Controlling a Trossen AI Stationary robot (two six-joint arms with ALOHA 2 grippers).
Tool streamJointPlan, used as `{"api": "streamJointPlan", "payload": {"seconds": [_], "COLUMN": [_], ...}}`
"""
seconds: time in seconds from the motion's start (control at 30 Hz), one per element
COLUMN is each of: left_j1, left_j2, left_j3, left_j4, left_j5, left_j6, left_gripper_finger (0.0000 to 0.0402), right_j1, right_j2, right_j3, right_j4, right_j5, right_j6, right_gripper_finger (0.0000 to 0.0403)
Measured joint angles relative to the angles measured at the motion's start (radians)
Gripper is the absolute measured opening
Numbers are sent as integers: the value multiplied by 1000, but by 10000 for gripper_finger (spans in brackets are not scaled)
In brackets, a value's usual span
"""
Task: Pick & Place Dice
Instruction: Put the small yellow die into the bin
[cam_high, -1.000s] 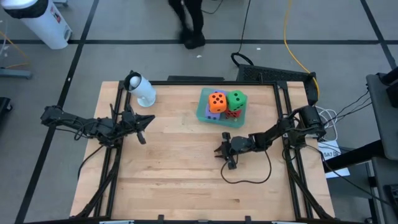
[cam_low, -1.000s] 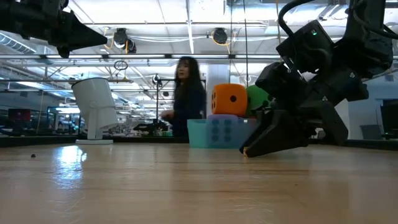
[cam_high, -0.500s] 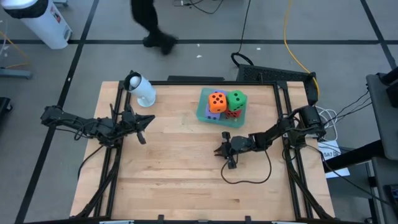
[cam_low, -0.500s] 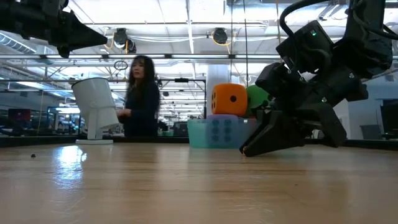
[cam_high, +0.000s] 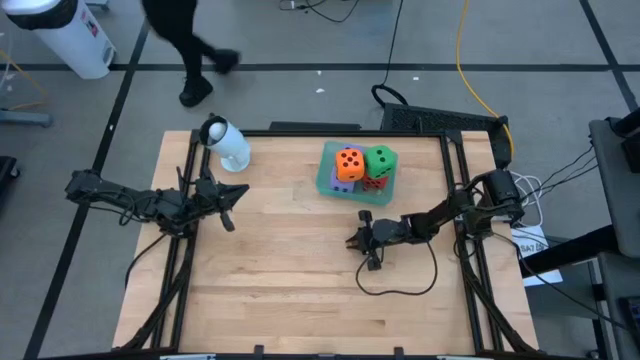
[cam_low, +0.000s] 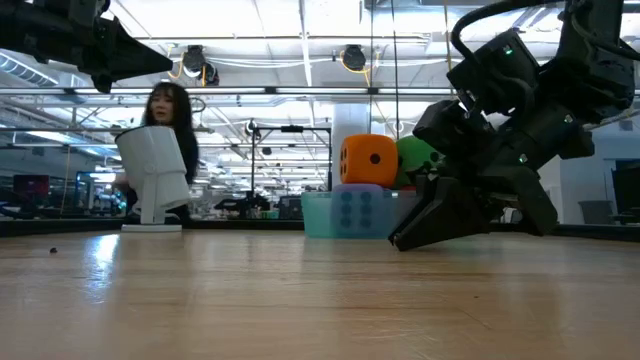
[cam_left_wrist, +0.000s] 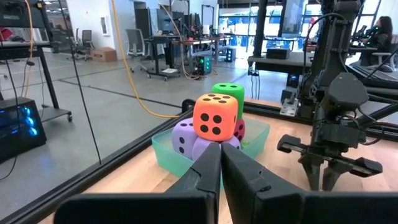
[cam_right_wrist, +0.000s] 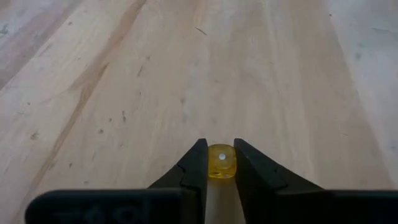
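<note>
A small yellow see-through die (cam_right_wrist: 221, 162) sits between the fingertips of my right gripper (cam_right_wrist: 221, 163), which slants down to the wood near the table's middle right (cam_high: 352, 243). A teal tray (cam_high: 325, 183) at the far middle holds big soft dice: an orange one (cam_high: 349, 163) on top, a green one (cam_high: 380, 160), a red one (cam_high: 374, 181), and a purple one (cam_left_wrist: 185, 137) below. My left gripper (cam_high: 236, 195) hovers shut and level over the table's left side, pointing toward the tray. My right gripper pinches the small yellow die by two opposite faces (cam_right_wrist: 211, 163) between its two fingertips, only at their free ends. The fingers slant down from the table's right side, their tips (cam_low: 393, 243) at the wood. Whether the die is lifted off the table, I cannot tell.
A white cylindrical device (cam_high: 228, 145) stands at the far left corner. A black cable (cam_high: 400, 288) loops on the wood near my right arm. A person (cam_high: 185, 50) walks on the floor beyond the far edge. Bare wood lies in the middle and near side.
The person beyond the far edge has walked toward the left. My right gripper has closed on the small die; my left arm and the big dice stand as before.
</note>
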Motion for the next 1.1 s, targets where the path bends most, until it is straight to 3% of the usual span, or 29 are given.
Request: {"api": "streamJointPlan", "payload": {"seconds": [0.1, 0.27, 0.43, 0.57, 0.7, 0.9, 1.0, 1.1], "left_j1": [0, 0, 0, 0, 0, 0, 0, 0], "left_j2": [0, 0, 0, 0, 0, 0, 0, 0], "left_j3": [0, 0, 0, 0, 0, 0, 0, 0], "left_j4": [0, 0, 0, 0, -2, -2, -3, 5], "left_j5": [0, 0, -1, -1, 2, 5, 5, 5], "left_j6": [-3, -4, -2, -6, -35, -26, -25, -28], "left_gripper_finger": [26, 26, 26, 26, 26, 26, 26, 26], "right_j1": [18, 34, -18, -84, -117, -117, -117, -116], "right_j2": [-56, -266, -530, -689, -761, -878, -964, -1043], "right_j3": [-3, 1, 15, 15, -46, -145, -171, -199], "right_j4": [-9, -25, -157, -331, -389, -326, -325, -317], "right_j5": [14, 91, 150, 150, 125, 123, 57, -110], "right_j6": [-5, -77, -166, -142, -81, -58, -32, -4], "right_gripper_finger": [51, 53, 53, 54, 54, 54, 54, 54]}}
